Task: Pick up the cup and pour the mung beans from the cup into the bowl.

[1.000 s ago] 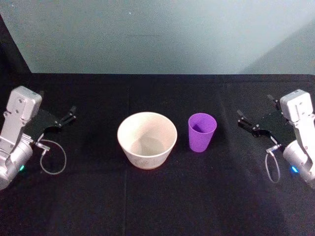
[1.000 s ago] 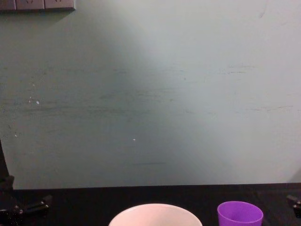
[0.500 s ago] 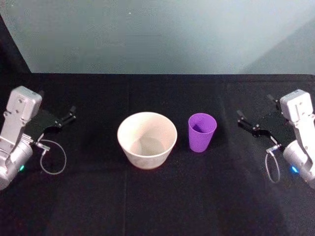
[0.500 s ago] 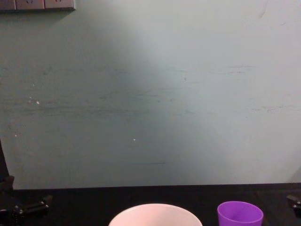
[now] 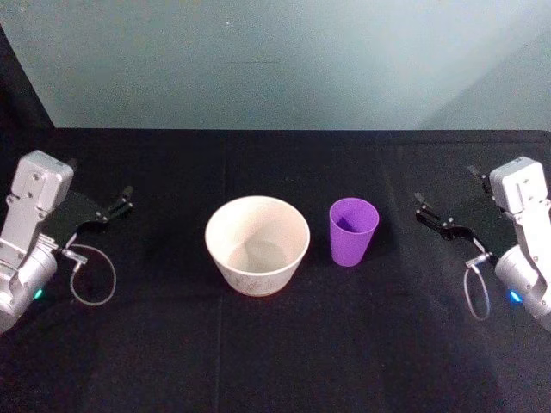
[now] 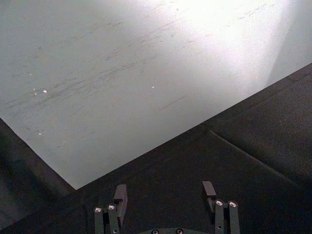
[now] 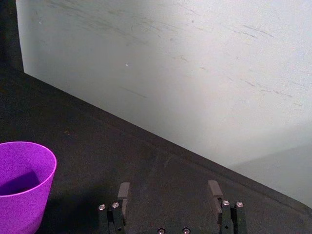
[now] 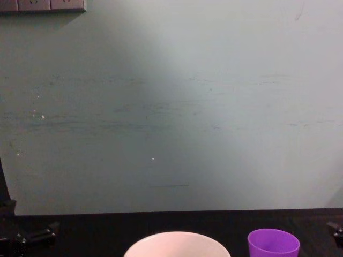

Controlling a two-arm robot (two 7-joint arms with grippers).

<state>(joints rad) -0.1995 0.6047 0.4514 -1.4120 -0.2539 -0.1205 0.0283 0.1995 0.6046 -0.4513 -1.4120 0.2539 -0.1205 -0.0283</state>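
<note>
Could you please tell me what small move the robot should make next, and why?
Probably swing the open right gripper toward the small purple ribbed plastic cup: it stands upright, ungrasped, beside the wide white round bowl on the robot's right, nearer that gripper. The left gripper sits open far to the left.

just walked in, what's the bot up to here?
Nothing is being handled yet. The purple cup stands upright on the black table, just to the robot's right of the white bowl and apart from it. The left gripper sits out at the table's left side and the right gripper at its right side, both with jaws open and empty. The right one is nearer the cup.
</note>
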